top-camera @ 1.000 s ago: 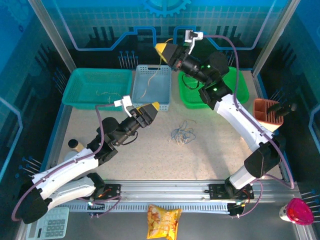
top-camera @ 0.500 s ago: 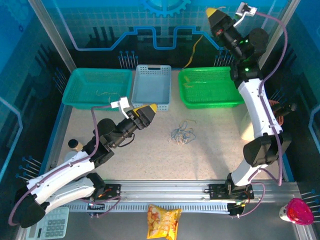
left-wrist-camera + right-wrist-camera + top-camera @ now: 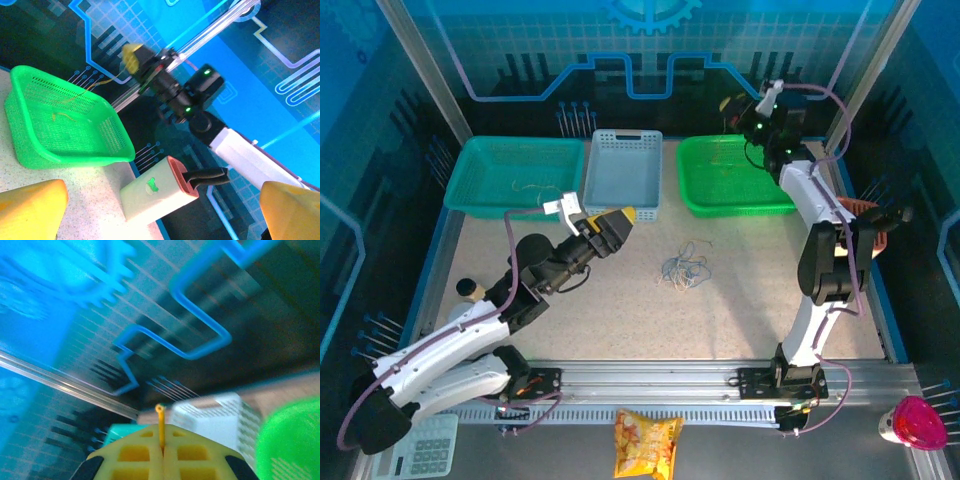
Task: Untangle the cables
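The cables (image 3: 683, 268) lie in a small tangled clump of dark blue and cream wires on the table's middle. My left gripper (image 3: 626, 216) hovers left of the clump; its yellow fingers (image 3: 30, 210) stand far apart, open, with nothing between them. My right gripper (image 3: 730, 104) is raised at the back over the green basket (image 3: 735, 207). Its jaws (image 3: 162, 439) are shut on a tan-yellow wire (image 3: 161, 422), which pokes up between them. The left wrist view shows that wire (image 3: 106, 79) trailing down toward the green basket (image 3: 100, 150), where another yellow piece (image 3: 61, 116) lies.
A teal basket (image 3: 515, 142) with a thin cream wire (image 3: 527, 187) and a pale blue basket (image 3: 627, 135) stand at the back. A terracotta-rimmed holder (image 3: 853, 220) with a black tool stands at the right. A snack bag (image 3: 647, 443) and a calculator (image 3: 420, 445) lie in front of the rail.
My right arm swung from above the pale blue basket up and right, then came down over the back of the green basket, carrying the yellow wire. The left arm barely moved.
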